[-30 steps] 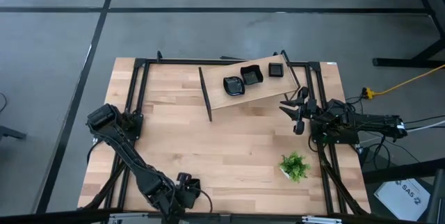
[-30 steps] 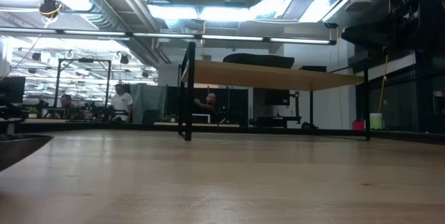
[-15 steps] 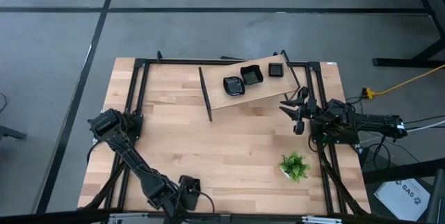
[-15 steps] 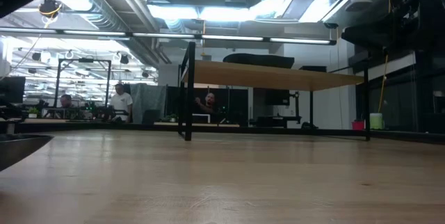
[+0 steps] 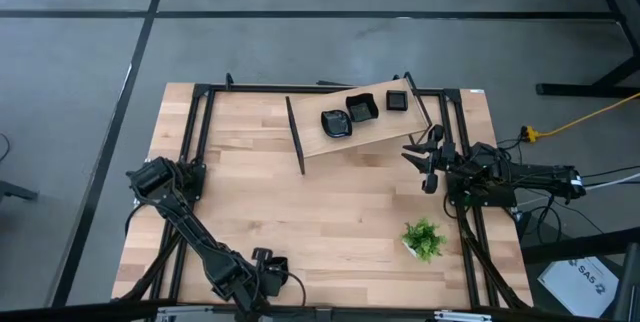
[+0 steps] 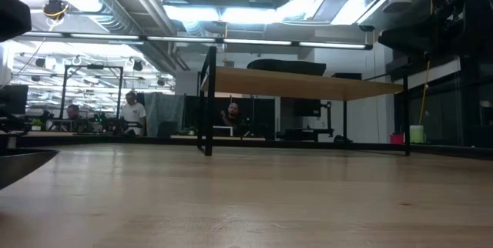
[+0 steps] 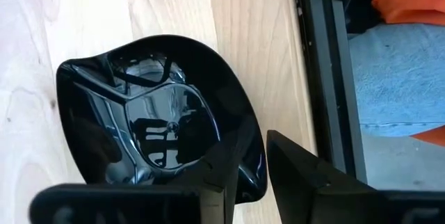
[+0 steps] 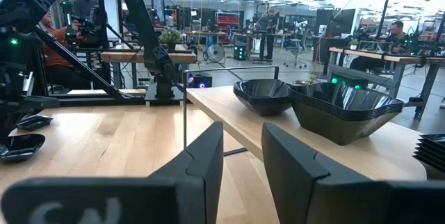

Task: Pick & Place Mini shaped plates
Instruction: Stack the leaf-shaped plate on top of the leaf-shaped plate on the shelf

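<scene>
Left gripper closing on a plate at the tabletop's front edge; right arm waiting by the shelf.

High view: the left gripper (image 5: 262,267) sits at the front edge of the tabletop (image 5: 330,202); the right gripper (image 5: 428,162) hangs near the right edge beside the raised shelf (image 5: 375,132), which carries 3 stacks of mini shaped plates (image 5: 361,109). Low view: the shelf stands on dark legs, a plate stack dark on top. Left wrist view: the fingers (image 7: 222,175) straddle the rim of 1 glossy black plate (image 7: 156,113) lying by the table edge; whether they grip it, I cannot tell. Right wrist view: the fingers (image 8: 201,161) stand apart, grasping nothing.
</scene>
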